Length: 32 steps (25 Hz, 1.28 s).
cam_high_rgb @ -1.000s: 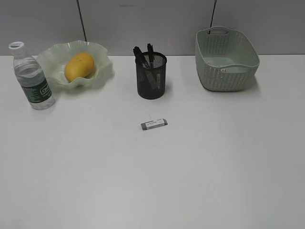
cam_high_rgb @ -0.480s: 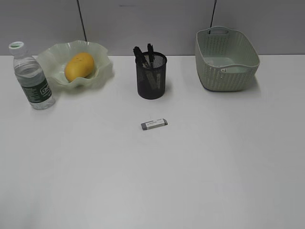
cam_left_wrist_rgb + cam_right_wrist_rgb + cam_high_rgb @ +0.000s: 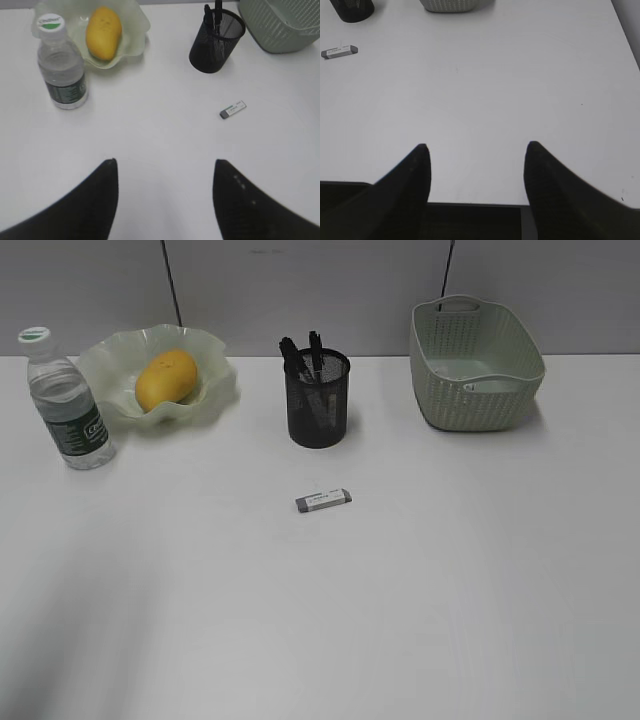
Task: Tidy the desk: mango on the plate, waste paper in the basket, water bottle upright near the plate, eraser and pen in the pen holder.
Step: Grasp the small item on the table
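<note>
- Desk: plain white, flat; grey panel wall behind it, with dark vertical seams.
- Left gripper: fingers spread wide, nothing between them, above bare desk.
- Right gripper: fingers also wide, empty, near the desk's front edge.
- Eraser: flat on the desk, in front of the pen holder, apart from it. It lies ahead and right of the left fingers, far ahead-left of the right fingers (well apart from both).
- Pens: upright in the holder.
- Mango: in the plate.
- Bottle: upright, just left of the plate.
- Basket: back right; cannot tell what is in it.
- Nothing between either gripper and the eraser.
</note>
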### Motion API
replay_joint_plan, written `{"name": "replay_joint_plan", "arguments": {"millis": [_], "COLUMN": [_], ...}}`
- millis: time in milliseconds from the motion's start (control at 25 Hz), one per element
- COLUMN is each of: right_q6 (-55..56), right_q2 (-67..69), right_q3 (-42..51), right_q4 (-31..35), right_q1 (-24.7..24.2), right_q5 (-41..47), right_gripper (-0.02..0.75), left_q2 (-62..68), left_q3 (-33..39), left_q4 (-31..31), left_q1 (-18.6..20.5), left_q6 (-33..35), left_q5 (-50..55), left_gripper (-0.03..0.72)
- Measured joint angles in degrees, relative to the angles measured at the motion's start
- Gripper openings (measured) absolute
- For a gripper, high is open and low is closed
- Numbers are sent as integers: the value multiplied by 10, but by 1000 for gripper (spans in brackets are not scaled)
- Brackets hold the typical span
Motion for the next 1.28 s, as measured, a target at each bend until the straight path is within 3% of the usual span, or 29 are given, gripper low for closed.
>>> {"name": "replay_joint_plan", "arguments": {"millis": [320, 680, 840, 1120, 1280], "right_q6": [-1, -1, -2, -2, -2], "right_q2": [0, 0, 0, 0, 0], "right_q3": [0, 0, 0, 0, 0], "right_q4": [-1, -1, -1, -1, -1], "right_q1": [0, 0, 0, 0, 0], "right_q5": [1, 1, 1, 1, 1], "right_gripper": [469, 469, 469, 468, 468], "left_q2": [187, 362, 436, 569, 636], "left_q3": [-116, -232, -296, -413, -462], "left_q4": [9, 71, 77, 82, 116], "left_q1": [-105, -229, -256, -287, -301], "left_q6": [4, 5, 20, 115, 131], "left_q5": [-1, -4, 12, 71, 85], "left_gripper": [465, 465, 465, 465, 465]}}
